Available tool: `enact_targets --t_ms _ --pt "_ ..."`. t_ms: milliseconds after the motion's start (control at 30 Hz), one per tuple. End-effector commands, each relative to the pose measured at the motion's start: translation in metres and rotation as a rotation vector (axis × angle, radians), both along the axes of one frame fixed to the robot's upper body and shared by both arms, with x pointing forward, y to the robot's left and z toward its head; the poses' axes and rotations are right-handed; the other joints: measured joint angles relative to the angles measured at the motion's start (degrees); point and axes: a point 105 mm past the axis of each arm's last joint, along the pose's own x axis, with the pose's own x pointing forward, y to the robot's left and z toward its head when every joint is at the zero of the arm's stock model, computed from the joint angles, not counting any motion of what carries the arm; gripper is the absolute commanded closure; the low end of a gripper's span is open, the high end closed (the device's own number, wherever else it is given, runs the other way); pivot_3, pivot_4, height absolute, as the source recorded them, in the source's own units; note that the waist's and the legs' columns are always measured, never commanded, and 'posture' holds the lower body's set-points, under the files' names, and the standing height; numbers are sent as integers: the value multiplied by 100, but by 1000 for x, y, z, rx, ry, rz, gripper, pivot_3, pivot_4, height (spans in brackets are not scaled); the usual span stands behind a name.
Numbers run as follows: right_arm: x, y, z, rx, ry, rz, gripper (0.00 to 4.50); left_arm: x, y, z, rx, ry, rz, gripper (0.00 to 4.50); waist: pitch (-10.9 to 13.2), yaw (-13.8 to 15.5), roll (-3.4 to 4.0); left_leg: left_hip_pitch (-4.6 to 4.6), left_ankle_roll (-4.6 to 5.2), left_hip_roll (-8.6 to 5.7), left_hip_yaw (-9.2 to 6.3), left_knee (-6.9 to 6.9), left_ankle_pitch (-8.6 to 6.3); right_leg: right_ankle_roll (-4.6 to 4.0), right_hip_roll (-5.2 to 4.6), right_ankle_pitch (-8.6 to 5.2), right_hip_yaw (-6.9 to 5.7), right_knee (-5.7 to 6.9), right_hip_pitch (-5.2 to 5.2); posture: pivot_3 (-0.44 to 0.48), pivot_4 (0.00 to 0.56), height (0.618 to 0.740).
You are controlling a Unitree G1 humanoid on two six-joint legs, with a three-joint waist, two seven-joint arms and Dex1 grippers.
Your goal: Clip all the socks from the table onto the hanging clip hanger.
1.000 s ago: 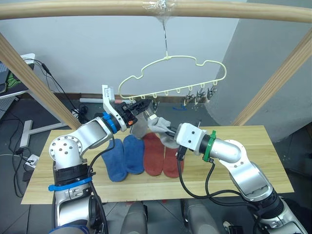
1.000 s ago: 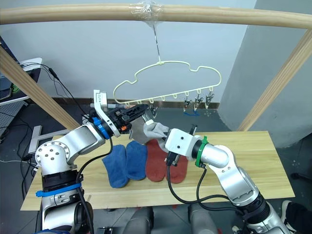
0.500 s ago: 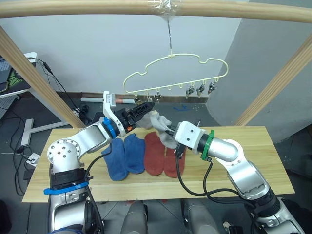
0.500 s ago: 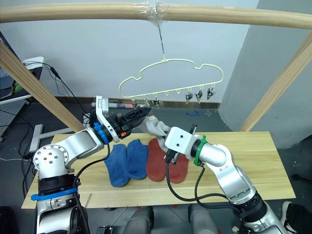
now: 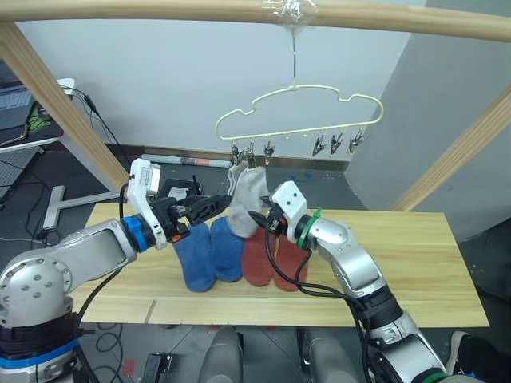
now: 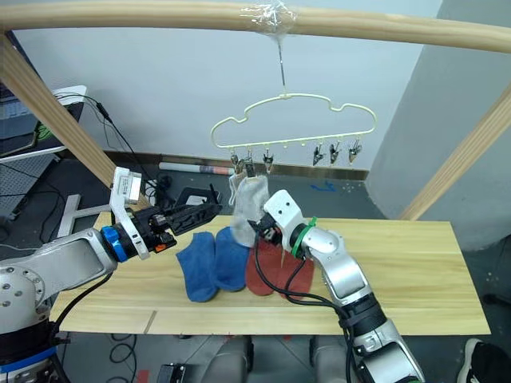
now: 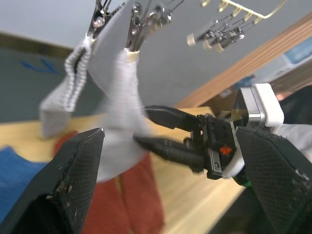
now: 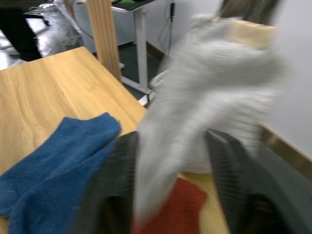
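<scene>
Two grey socks (image 5: pixel 246 199) hang from the clip hanger (image 5: pixel 299 120); both the left gripper (image 5: pixel 209 206) and right gripper (image 5: pixel 259 220) are open, holding nothing.

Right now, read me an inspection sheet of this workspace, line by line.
Surface: table of light planks.
Job's things: grey socks hang from clips on the clip hanger; blue socks and red socks lie on the table.
Clutter: nothing seen.
Grippers: left gripper open beside the grey socks; right gripper open around their lower part.
Cables: black cable loops under the right arm.
Surroundings: wooden frame poles, white desk, grey wall.
</scene>
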Motion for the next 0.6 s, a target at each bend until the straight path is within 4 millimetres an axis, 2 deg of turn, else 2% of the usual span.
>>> enact_targets --t_ms 33,100,200,300,367,433,533,600 --pt "1 -9 3 72 46 -15 821 0 -11 9 156 -187 5 0 0 20 0 -5 0 0 0 -1 0 0 0 0 0 0 -4 139 238 740" --pt "1 -18 1 62 45 -32 70 1 -18 4 232 -255 -4 0 0 23 1 -9 0 0 1 -2 0 -1 0 0 1 0 -9 139 238 740" --pt "3 -38 5 47 18 -86 70 13 -24 -2 278 -354 44 0 2 40 4 -10 -1 0 4 -7 0 -4 0 -2 2 -2 -11 131 237 740" --pt "1 -47 10 43 6 -90 70 20 -28 -3 293 -419 69 0 3 43 5 -17 0 0 4 -6 0 -3 0 -2 1 -1 -18 119 240 740" --pt "-7 -61 26 78 -9 -75 0 28 -40 -3 290 -490 91 396 5 35 10 -18 0 1 3 -6 0 -3 1 -2 1 -1 -21 80 238 740" --pt "-21 -81 47 135 -37 -58 0 41 -57 -14 316 -552 143 917 6 43 11 -25 0 1 3 -6 0 -2 1 -2 0 -2 -22 67 235 740" --pt "-34 -92 64 178 -51 -28 0 51 -74 -22 311 -585 185 1719 4 50 8 -36 1 -9 2 7 -1 16 -8 8 1 -10 -19 37 233 740" --pt "-40 -96 75 197 -66 -8 0 58 -87 -21 291 -609 209 1719 5 0 10 -43 1 -9 -1 14 -1 22 -7 12 -2 -10 -21 12 233 740"
